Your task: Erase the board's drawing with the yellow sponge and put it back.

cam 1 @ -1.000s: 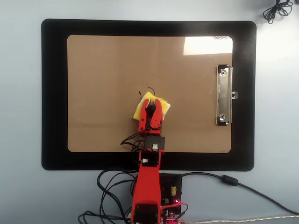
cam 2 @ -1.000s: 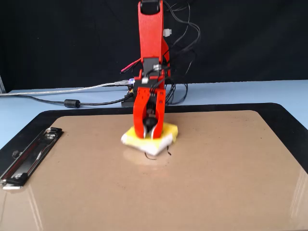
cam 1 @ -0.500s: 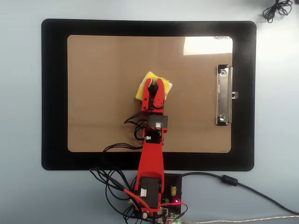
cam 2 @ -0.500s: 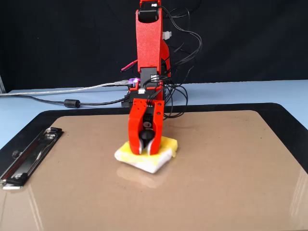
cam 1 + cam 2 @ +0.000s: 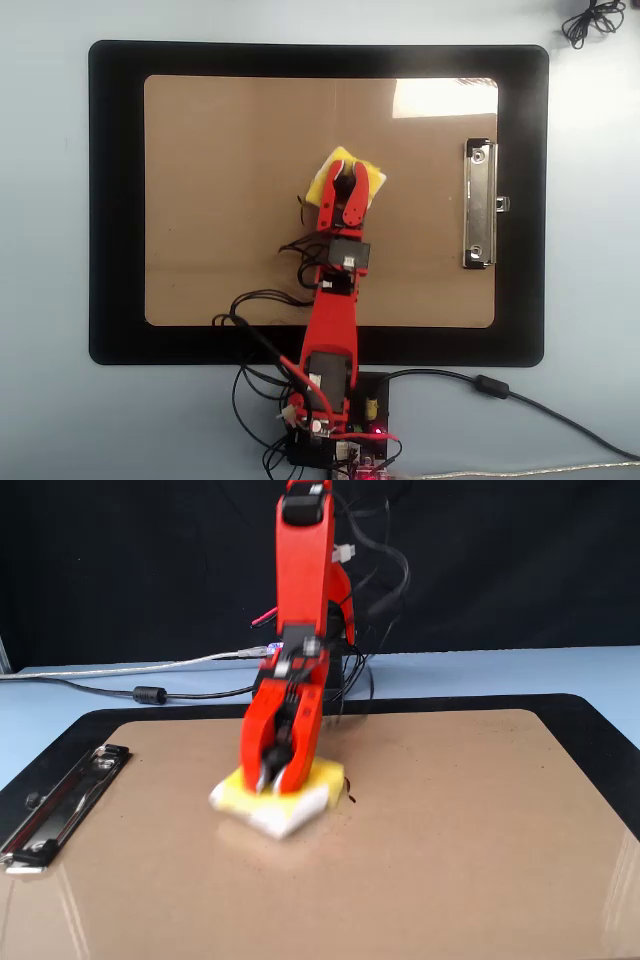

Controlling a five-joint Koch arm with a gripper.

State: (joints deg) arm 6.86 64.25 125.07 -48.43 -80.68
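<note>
Pressing down on the yellow sponge (image 5: 349, 176), I am clamping it between my jaws, which are straddling it from above, one on each side. My gripper (image 5: 270, 780) is holding it flat against the brown board (image 5: 220, 180), near the middle. A bit of the black drawing (image 5: 304, 207) is showing just beside the sponge, on its left in the overhead view.

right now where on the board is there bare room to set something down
Bare room: the board between its overhead-left edge and the yellow sponge, and the strip between sponge and clip. Crowded: the middle, where the gripper presses the sponge, and behind it the arm's cables.
</note>
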